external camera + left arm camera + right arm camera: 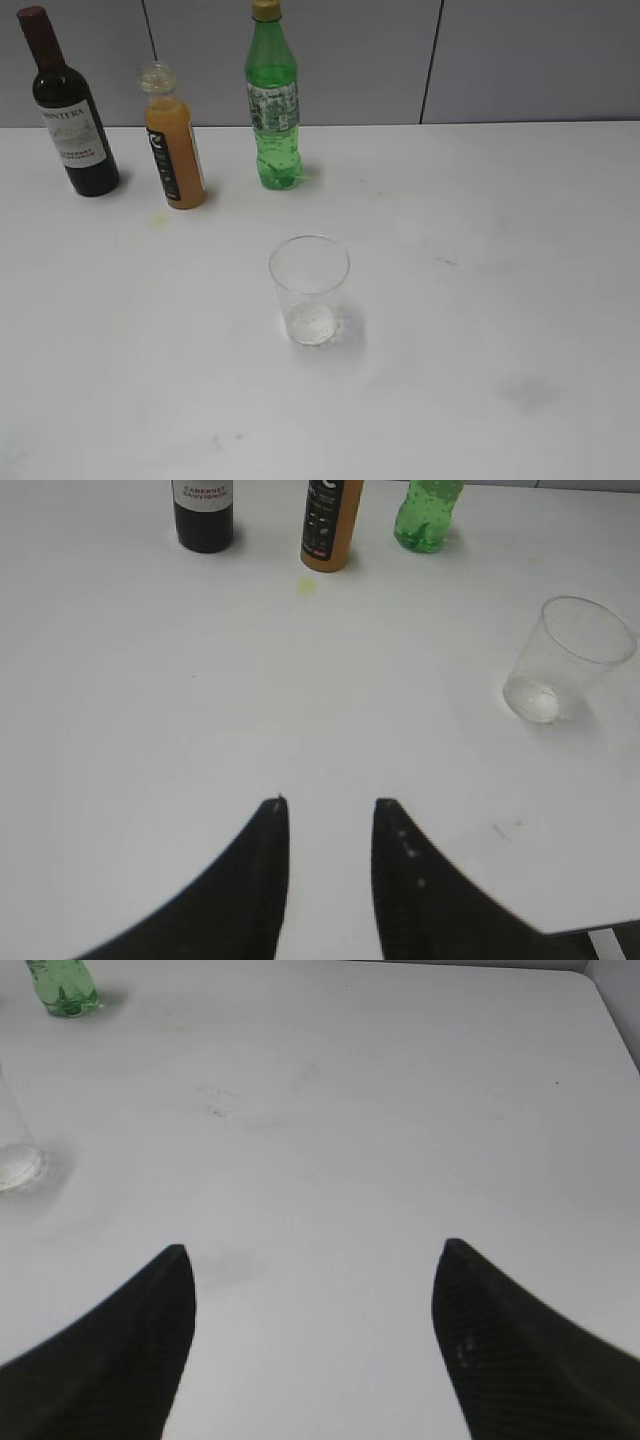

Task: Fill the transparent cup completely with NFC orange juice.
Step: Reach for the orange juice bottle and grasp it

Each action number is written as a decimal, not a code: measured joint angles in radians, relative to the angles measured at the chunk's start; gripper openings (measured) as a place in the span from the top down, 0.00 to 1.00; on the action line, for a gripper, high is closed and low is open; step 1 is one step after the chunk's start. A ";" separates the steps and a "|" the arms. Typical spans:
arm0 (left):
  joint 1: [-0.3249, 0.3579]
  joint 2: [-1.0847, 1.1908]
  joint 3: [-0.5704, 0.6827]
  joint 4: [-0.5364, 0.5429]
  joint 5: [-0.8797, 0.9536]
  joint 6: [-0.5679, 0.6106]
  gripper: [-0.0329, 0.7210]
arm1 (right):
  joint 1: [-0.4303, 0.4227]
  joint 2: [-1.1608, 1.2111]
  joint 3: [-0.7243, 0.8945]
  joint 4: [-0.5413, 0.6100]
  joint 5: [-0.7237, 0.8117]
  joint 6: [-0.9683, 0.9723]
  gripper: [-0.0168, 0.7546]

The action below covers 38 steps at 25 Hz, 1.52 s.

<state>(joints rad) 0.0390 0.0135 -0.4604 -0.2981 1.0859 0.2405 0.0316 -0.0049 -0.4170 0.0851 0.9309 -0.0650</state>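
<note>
The job has not started: the transparent cup [309, 290] stands empty in the middle of the white counter [500, 300], and the NFC orange juice [175, 140] waits at the back, well apart from it. The left tool [330, 805] is a little open and the right tool [315, 1250] is wide open, both holding nothing. I think a tool must next grab the juice bottle, one of three bottles with the dark wine bottle [70, 110] and green soda bottle [273, 100]; there is one cup.

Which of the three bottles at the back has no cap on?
The orange juice bottle, in the middle of the row: its wide clear neck is open. The wine bottle has a dark red top, the green soda bottle a yellow cap.
</note>
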 joint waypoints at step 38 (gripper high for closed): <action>0.000 0.000 0.000 -0.027 -0.007 0.000 0.23 | 0.000 0.000 0.000 0.001 0.001 0.001 0.23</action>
<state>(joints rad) 0.0390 0.0135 -0.4604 -0.3251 1.0790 0.2405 0.0316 -0.0049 -0.4170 0.0860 0.9317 -0.0641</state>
